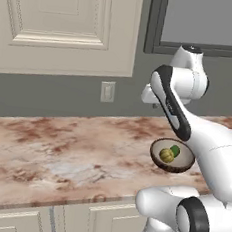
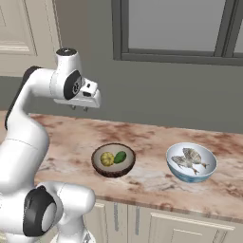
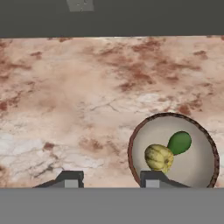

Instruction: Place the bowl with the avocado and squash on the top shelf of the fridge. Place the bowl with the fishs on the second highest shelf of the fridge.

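Note:
The dark brown bowl with the avocado and squash (image 1: 177,167) (image 2: 114,172) (image 3: 199,164) stands on the marble counter near its front edge. Inside it the green avocado (image 1: 175,150) (image 2: 120,157) (image 3: 180,142) lies beside the yellow squash (image 1: 166,155) (image 2: 107,159) (image 3: 159,158). To its right is the light blue bowl with the fishs (image 2: 191,177), holding silvery fish (image 2: 190,159). My gripper (image 2: 79,108) (image 3: 110,180) hangs well above the counter, up and to the left of the brown bowl, open with nothing between its fingers. The fridge is out of view.
The marble counter (image 1: 59,152) (image 2: 152,137) runs along a grey wall with a light switch plate (image 1: 108,91) (image 3: 80,4). Cream upper cabinets (image 1: 66,23) hang at the left and a dark-framed window (image 2: 180,28) is above the bowls. Cabinet doors (image 2: 175,228) sit below.

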Robot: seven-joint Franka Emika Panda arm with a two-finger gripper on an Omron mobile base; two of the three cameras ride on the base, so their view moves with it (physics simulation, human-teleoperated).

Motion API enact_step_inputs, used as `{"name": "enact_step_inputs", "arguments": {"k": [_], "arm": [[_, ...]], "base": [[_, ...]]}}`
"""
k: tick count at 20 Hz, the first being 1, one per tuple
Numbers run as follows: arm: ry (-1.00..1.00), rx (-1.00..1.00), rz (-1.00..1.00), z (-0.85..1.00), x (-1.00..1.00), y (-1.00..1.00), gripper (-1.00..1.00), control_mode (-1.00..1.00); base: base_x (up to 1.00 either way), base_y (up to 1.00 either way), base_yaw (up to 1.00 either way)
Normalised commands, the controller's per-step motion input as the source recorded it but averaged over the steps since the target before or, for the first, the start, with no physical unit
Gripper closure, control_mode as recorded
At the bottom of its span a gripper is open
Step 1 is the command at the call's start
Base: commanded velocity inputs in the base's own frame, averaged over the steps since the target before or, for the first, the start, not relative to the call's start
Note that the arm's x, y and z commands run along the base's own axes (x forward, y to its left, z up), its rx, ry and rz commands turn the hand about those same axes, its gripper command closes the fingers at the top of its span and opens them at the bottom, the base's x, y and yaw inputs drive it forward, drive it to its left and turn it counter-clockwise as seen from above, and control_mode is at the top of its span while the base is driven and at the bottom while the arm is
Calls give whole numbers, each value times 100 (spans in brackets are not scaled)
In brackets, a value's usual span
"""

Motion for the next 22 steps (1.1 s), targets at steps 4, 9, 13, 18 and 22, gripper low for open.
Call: {"name": "enact_step_inputs", "arguments": {"k": [4,9,13,18,22], "arm": [[0,7,-7,-13,-29,-26,-100,-100],[4,23,-43,-60,-78,-96,-100,-100],[18,21,-52,-90,-44,-100,-100,-100],[29,15,-51,-100,-11,-97,-100,-100],[16,10,-30,-71,16,-80,-100,-100]], "base": [[0,0,0],[0,0,0],[0,0,0],[0,0,0],[0,0,0]]}}
